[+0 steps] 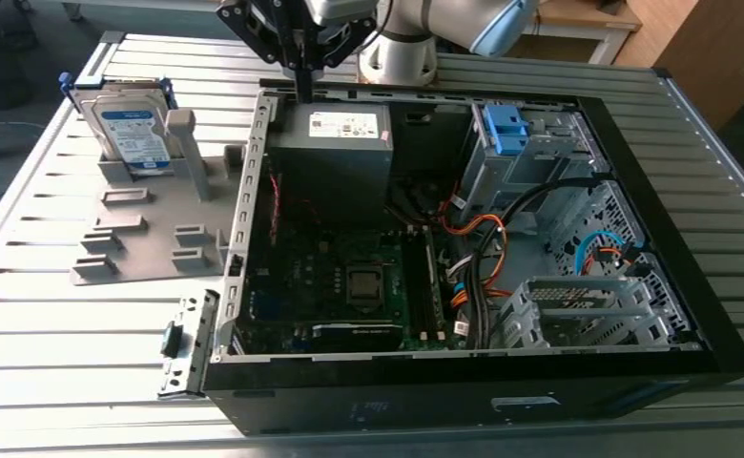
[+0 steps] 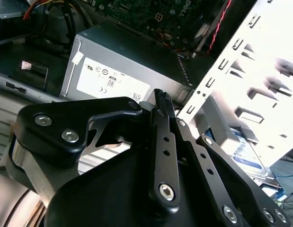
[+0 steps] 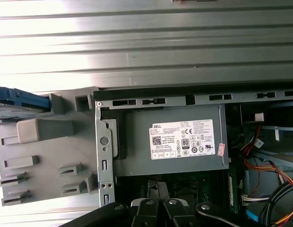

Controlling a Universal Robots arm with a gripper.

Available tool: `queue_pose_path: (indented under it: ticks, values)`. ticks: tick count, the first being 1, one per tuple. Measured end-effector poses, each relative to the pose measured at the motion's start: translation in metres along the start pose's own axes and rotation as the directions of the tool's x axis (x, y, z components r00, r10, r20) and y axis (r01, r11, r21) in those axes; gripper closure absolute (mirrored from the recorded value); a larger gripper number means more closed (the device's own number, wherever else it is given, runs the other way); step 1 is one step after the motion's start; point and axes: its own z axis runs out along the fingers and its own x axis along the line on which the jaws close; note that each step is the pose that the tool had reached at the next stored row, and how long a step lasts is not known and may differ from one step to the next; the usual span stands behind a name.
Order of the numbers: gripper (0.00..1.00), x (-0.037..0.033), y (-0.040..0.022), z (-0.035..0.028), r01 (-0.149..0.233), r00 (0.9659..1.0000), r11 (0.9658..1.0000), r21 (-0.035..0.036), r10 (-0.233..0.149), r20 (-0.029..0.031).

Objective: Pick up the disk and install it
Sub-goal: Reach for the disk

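Disk standing upright in grey holder, upper left of exterior view, outside the open pc case, gripper top center over case edge by psu, fingers pinched together w/ nothing btwn, well apart from disk

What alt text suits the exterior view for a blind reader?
The hand hangs over the rim of an open computer case, near its grey power supply. The disk stands upright in a grey holder at the exterior view's left.

Items shown: one disk, one grey fixture, one open computer case. Inside the case: one power supply, one blue bracket.
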Motion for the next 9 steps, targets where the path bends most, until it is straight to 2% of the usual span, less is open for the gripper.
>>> queue_pose_path:
  ticks: [9]
  values:
    - [0.89,0.0065,-0.0005,-0.0002,0.0,1.0,1.0,0.0,0.0,0.0002]
